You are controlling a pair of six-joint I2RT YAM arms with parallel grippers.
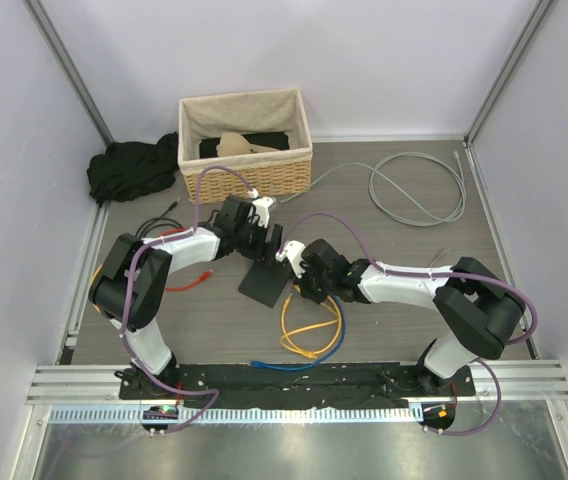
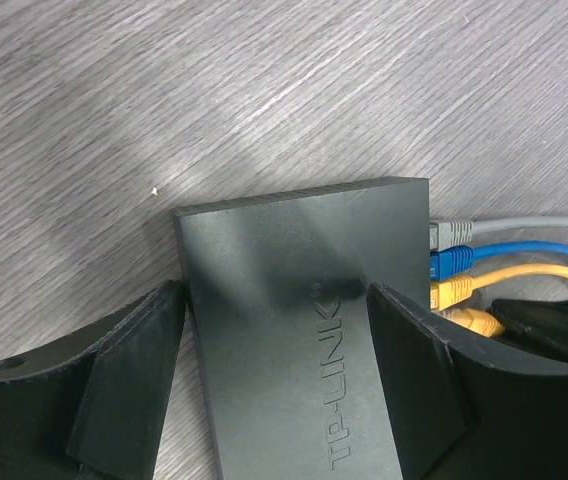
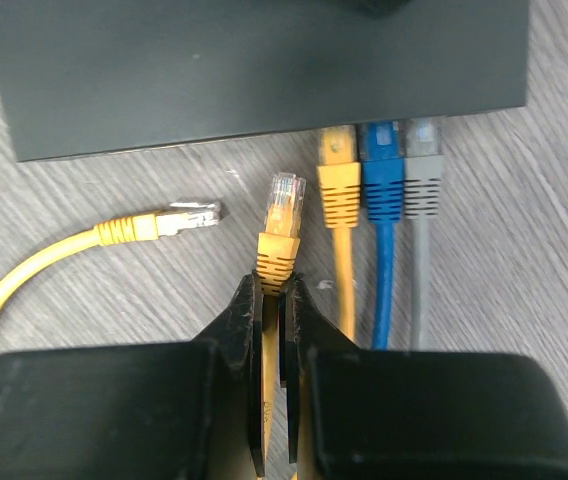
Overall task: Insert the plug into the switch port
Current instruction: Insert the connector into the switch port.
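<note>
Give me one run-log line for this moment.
left claw astride switch, grip unclear | right claw shut on yellow plug | plug short of switch edge, not inserted | three cables plugged in

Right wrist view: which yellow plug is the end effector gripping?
The middle yellow plug, pinched by the right end effector, short of the switch. The loose plug lies aside; the third plug is already inserted.

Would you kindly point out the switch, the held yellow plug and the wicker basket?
switch (image 2: pixel 294 260), left wrist view, matte top.
held yellow plug (image 3: pixel 278 250), right wrist view, yellow boot.
wicker basket (image 1: pixel 284 172), top external view, front wall.
</note>
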